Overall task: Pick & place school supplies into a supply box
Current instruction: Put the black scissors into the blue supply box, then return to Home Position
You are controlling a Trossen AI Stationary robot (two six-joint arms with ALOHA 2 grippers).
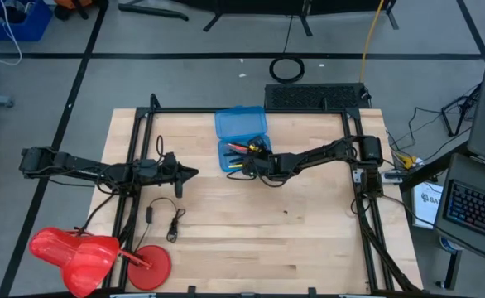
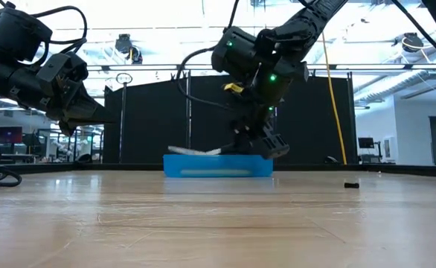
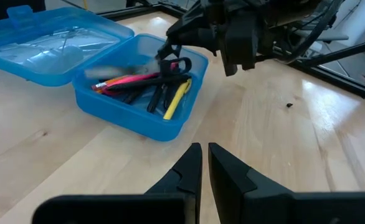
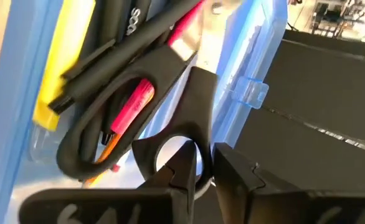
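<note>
Near the front edge, red objects (image 1: 85, 255) and a thin black cable (image 1: 164, 217) on the wood table (image 1: 309, 248). Farther in, left gripper (image 1: 191, 173) hovering above the table, fingers pressed together, holding nothing. Beyond — right gripper (image 4: 202, 171) down over the blue box (image 1: 241, 157), fingers close together at the handle of the scissors (image 4: 146, 99); cannot tell whether pinched or just let go. Scissors lying in the box on the pens (image 3: 132, 84) — pink, orange, yellow, black. Lid (image 3: 52, 46) hinged open, flat on the table.
</note>
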